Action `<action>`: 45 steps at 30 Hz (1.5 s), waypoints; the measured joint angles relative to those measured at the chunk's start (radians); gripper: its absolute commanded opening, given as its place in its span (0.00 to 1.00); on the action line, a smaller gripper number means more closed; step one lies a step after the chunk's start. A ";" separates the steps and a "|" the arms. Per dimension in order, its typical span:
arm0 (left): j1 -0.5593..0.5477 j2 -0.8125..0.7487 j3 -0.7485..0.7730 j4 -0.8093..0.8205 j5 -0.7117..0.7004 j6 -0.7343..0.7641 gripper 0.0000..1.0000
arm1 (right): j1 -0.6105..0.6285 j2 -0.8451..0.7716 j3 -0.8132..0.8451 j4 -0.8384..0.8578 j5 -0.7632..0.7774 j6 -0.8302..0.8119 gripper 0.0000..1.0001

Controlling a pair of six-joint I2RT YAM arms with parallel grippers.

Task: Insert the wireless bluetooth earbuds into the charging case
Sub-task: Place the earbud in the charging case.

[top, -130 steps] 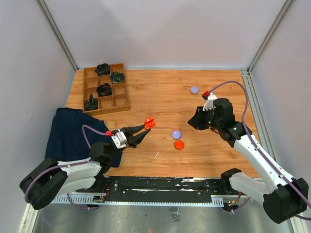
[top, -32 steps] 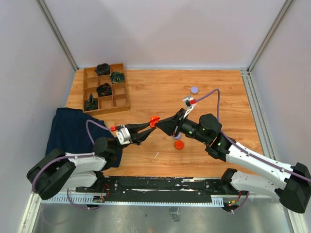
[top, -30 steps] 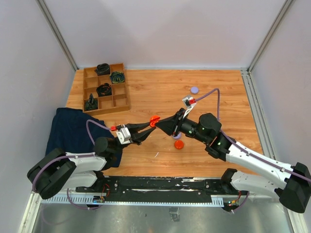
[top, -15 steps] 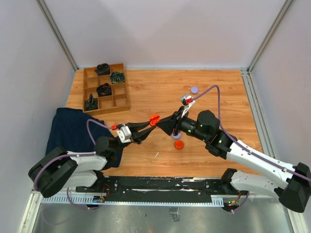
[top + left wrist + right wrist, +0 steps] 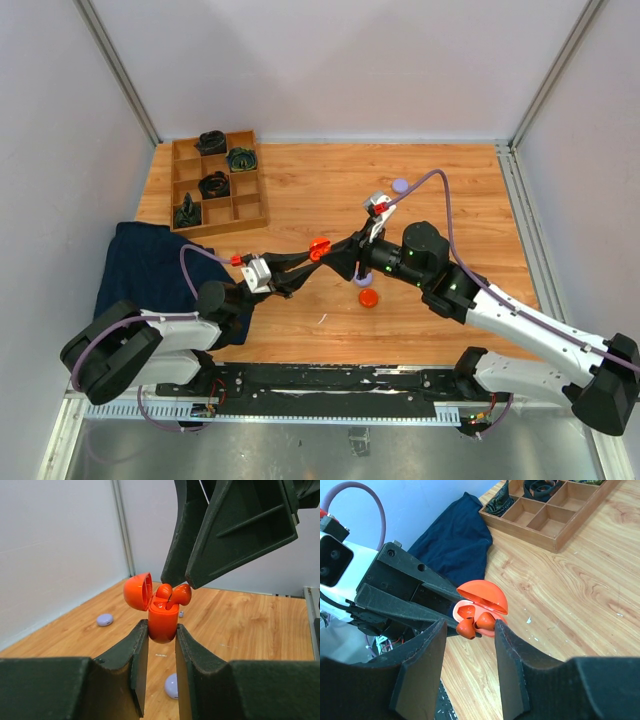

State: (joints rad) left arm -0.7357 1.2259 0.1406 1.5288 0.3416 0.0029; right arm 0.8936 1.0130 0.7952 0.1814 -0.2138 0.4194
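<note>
Wood table [image 5: 450, 170] | left hand [image 5: 161, 626] clamps case [image 5: 164, 616] | right hand [image 5: 470, 627] parted, empty | earbuds [image 5: 182, 594] seating unclear

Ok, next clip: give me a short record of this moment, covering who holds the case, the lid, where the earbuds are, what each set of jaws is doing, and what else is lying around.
left jaws: shut on the orange-red charging case, held in the air
lid: open, tipped to one side
contents: two orange-red earbuds in the case's mouth, heads standing proud
right jaws: open, just above the earbuds, gripping nothing
elsewhere: orange-red disc, two lavender discs, wooden tray, dark blue cloth
</note>
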 measured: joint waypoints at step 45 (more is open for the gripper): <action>0.000 0.003 0.000 0.002 -0.001 -0.031 0.00 | -0.001 -0.002 0.011 -0.072 -0.140 -0.038 0.51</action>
State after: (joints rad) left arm -0.7357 1.2289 0.1406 1.5303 0.3405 -0.0280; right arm 0.8925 1.0107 0.8062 0.1089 -0.3538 0.3813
